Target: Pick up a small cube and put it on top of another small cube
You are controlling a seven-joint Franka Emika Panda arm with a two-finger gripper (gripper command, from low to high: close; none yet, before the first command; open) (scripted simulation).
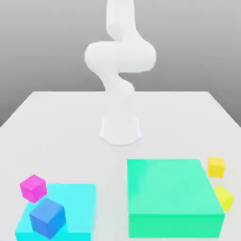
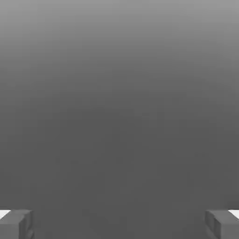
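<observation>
Pincer (image 2: pixel 119 225): spread wide, nothing between its tips. Small yellow cubes, two: one (image 1: pixel 216 167) on the bench (image 1: pixel 70 136), near the green block's (image 1: pixel 172 186) far right corner in the exterior view; the other (image 1: pixel 223 198) beside that block's right edge.

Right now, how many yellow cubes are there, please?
2. One cube is at the exterior view's right, beside the green block; the other is nearer the camera, also beside the block, which may partly hide it.
</observation>
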